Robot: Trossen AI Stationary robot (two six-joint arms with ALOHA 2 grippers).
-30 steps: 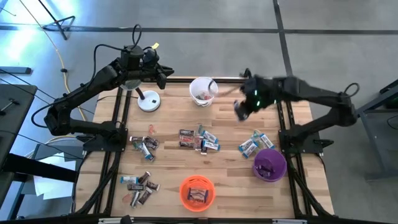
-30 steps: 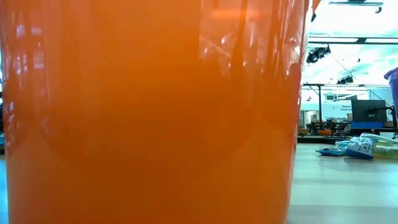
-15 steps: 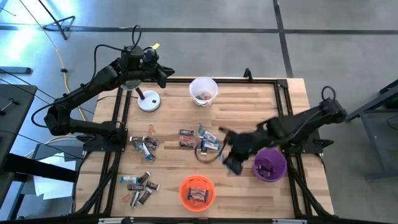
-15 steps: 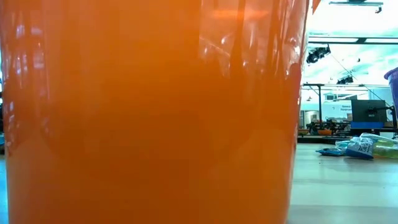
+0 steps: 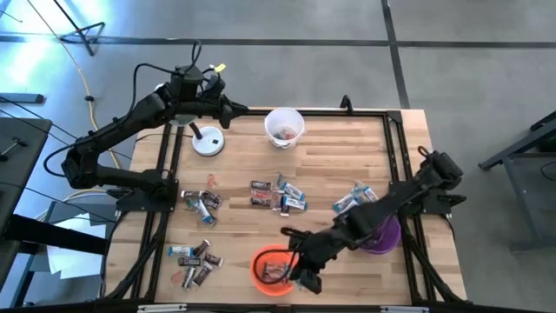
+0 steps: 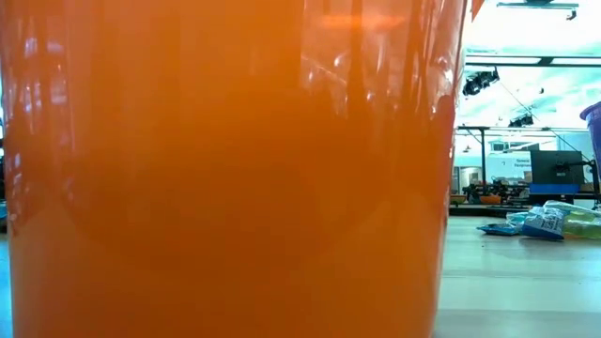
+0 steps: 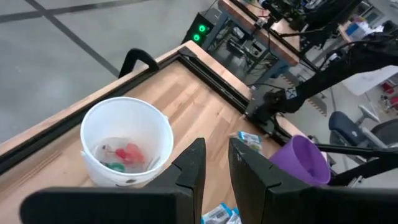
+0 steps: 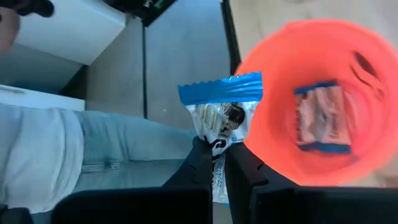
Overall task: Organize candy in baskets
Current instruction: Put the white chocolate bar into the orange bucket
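Holding a blue-silver candy [image 8: 219, 111] beside the orange basket [image 8: 373, 118], right pincer [image 8: 214, 163]

No lettering on any wrapper or basket can be read.

Right end effector [image 5: 304, 276] seemingly beside orange basket [image 5: 258, 263].

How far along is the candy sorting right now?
Partly done. The white basket, orange basket and purple basket each hold some candy. The right tool is shut on a blue-wrapped candy beside the orange basket. Several loose piles remain on the table. The left tool waits near the white basket.
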